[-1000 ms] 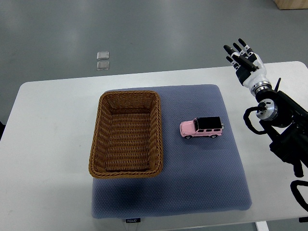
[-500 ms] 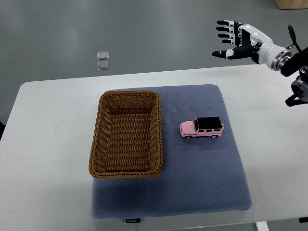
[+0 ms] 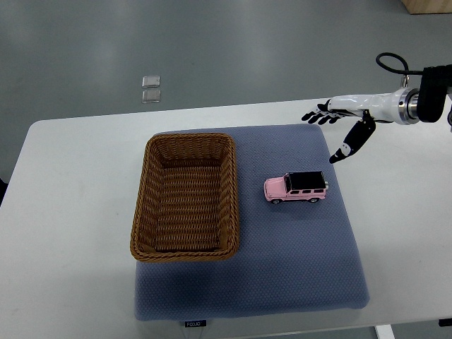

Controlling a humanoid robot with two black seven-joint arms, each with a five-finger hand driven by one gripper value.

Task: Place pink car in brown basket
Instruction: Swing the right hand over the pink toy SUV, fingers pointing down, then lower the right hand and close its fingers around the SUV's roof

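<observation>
- Top view is showing a white table (image 3: 63, 233) carrying a blue-grey mat (image 3: 296, 261), whose near edge is lying closest to the camera, well below the hand and to its left in the picture.
- A small dark label (image 3: 193, 323) is sitting on that near edge of the mat, far from the hand.
- A brown basket (image 3: 186, 196) is resting on the left part of the mat, well apart from the hand and on the far side of the car from it; it is standing open and holding nothing.
- The pink car (image 3: 296, 188), with its black roof, is standing on its wheels on the mat, just right of the basket and apart from it, below and slightly left of the hand, untouched.
- The right hand (image 3: 342, 121) is reaching in from the picture's right edge on a white forearm, hovering over the mat's far right corner with its fingers (image 3: 316, 114) spread wide and the thumb angling down toward the mat, holding nothing.
- Two small clear squares (image 3: 150, 89) are lying on the grey floor (image 3: 247, 49) beyond the table, far left of the hand.
</observation>
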